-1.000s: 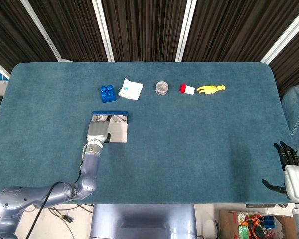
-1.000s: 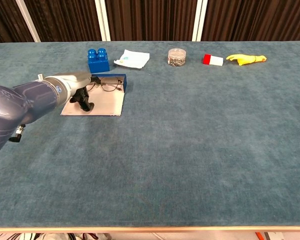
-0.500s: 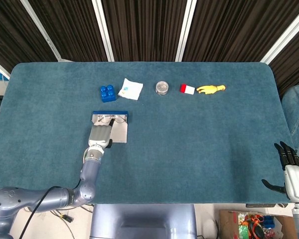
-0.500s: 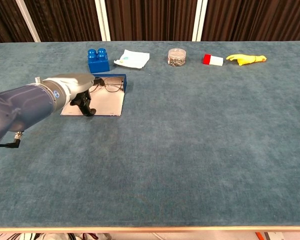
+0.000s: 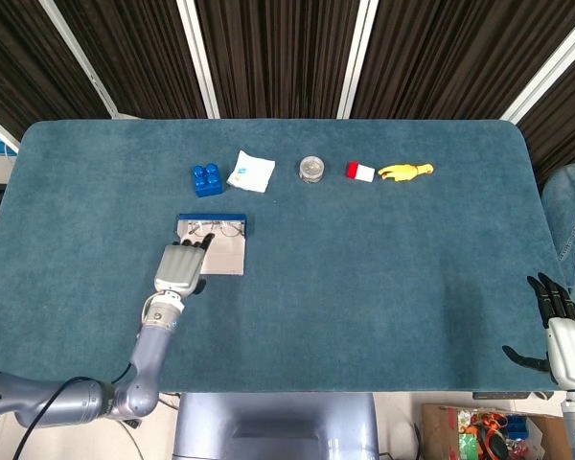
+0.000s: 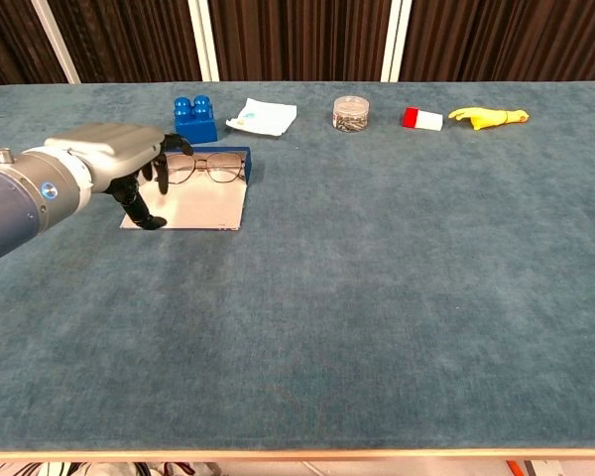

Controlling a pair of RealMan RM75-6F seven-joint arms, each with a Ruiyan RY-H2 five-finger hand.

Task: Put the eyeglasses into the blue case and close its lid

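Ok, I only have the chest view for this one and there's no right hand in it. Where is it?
Observer: The head view shows the right hand off the near right corner of the table, fingers apart, holding nothing.
Operator: And is the left hand on the case?
Observer: From above, the left hand is back up, fingertips over the near left part of the open lid. The eyeglasses lie beyond them, not held.
Operator: Anything else outside my frame?
Observer: A knee in jeans beside the table's right edge.
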